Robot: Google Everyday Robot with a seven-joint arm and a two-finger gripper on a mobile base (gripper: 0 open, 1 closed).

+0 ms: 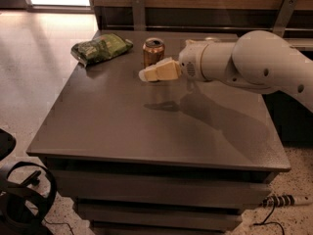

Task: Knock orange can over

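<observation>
- One orange can; it stands upright near the far edge of the grey table, a little left of the middle.
- One gripper on one white arm; it hovers just in front of the can, its fingers wide apart, holding nothing.
- One green snack bag, at the far left corner, apart from the can.
- Between can and near edge lies wide tabletop.

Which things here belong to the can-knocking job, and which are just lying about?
Job: orange can, upright at the far side of the table; gripper, close beside it, nearer the camera.
Lying about: green bag, far left corner; power strip, below the table's right side.
</observation>
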